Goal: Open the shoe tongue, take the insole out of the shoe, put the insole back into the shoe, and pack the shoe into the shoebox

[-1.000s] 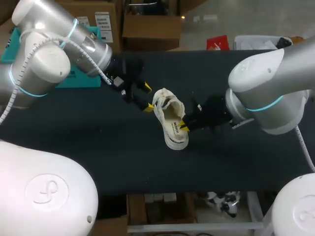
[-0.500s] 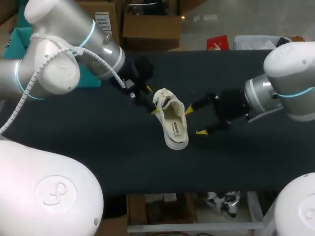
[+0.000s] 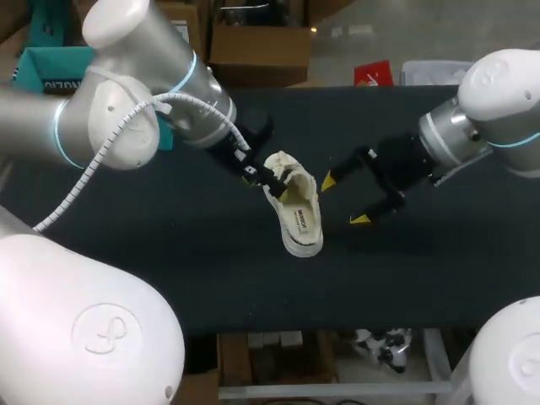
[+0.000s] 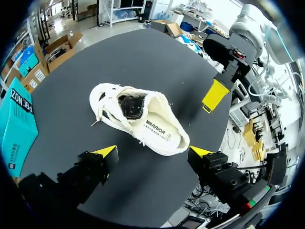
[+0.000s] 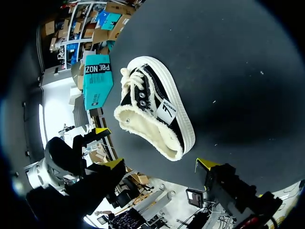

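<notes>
A white low-top shoe (image 3: 295, 209) lies on the black table (image 3: 169, 245), opening up, with its printed insole (image 3: 302, 221) showing inside. My left gripper (image 3: 268, 184) hovers open at the shoe's laced end. In the left wrist view the shoe (image 4: 138, 119) lies ahead of the left gripper (image 4: 152, 152), apart from both fingers. My right gripper (image 3: 344, 200) stands open just right of the shoe, touching nothing. In the right wrist view the shoe (image 5: 152, 114) lies ahead of that gripper (image 5: 159, 164), with its black side panel showing.
A teal shoebox (image 3: 59, 63) sits at the table's back left, partly hidden by my left arm. It also shows as the teal shoebox (image 4: 19, 124) beside the left gripper and as the teal shoebox (image 5: 97, 81) beyond the shoe. Bare table surrounds the shoe.
My right gripper let go of the shoe's side, opened wide and drew back to the right. My left arm swung in closer over the shoe's laced end. The shoe stayed put.
</notes>
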Tool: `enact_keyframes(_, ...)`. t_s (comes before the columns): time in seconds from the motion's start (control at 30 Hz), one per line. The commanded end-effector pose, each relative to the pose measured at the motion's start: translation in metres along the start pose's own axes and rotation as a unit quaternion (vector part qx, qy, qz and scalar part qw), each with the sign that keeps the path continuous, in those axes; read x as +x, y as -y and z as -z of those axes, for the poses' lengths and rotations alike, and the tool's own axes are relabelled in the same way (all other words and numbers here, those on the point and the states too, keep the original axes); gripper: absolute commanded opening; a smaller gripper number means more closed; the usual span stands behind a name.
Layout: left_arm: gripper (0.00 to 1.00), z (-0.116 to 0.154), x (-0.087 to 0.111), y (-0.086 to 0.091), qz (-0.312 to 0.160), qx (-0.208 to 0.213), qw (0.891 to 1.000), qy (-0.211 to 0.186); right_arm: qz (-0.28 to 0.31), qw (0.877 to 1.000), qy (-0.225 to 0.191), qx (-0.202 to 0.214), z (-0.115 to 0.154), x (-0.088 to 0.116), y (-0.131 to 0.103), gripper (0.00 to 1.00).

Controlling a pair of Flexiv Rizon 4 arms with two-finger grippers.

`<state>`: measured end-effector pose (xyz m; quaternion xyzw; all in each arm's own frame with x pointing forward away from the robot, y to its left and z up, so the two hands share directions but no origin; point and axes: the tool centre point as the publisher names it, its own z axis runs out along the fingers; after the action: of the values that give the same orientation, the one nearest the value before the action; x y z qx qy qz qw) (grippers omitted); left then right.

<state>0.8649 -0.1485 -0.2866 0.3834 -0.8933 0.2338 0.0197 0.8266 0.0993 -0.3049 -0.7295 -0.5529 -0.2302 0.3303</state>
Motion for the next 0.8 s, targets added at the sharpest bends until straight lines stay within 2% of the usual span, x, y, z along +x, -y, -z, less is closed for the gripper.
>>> enact_keyframes(0.03,1.00,-0.011,-0.001,0.005,0.029,-0.020,0.999,0.028,0.001,0.998,0.020,-0.054,0.008,0.002,0.016,1.00)
enact_keyframes(0.23,1.00,-0.019,-0.003,0.003,0.059,-0.035,0.997,0.028,0.000,0.994,0.049,-0.096,0.022,-0.002,0.025,1.00)
enact_keyframes(0.4,1.00,-0.028,-0.004,0.001,0.096,-0.041,0.994,0.026,0.002,0.994,0.053,-0.099,0.025,-0.002,0.026,1.00)
enact_keyframes(0.43,1.00,-0.031,-0.004,0.000,0.108,-0.044,0.993,0.032,0.002,0.994,0.053,-0.099,0.025,-0.002,0.026,1.00)
enact_keyframes(0.47,1.00,-0.033,-0.004,0.000,0.123,-0.043,0.990,0.060,0.002,0.994,0.053,-0.099,0.025,-0.002,0.026,1.00)
enact_keyframes(0.77,1.00,-0.033,-0.004,0.000,0.123,-0.043,0.990,0.060,0.011,0.994,0.053,-0.094,0.029,-0.004,0.023,1.00)
enact_keyframes(0.8,1.00,-0.033,-0.004,0.000,0.123,-0.043,0.990,0.060,0.012,0.993,0.062,-0.104,0.032,-0.005,0.020,1.00)
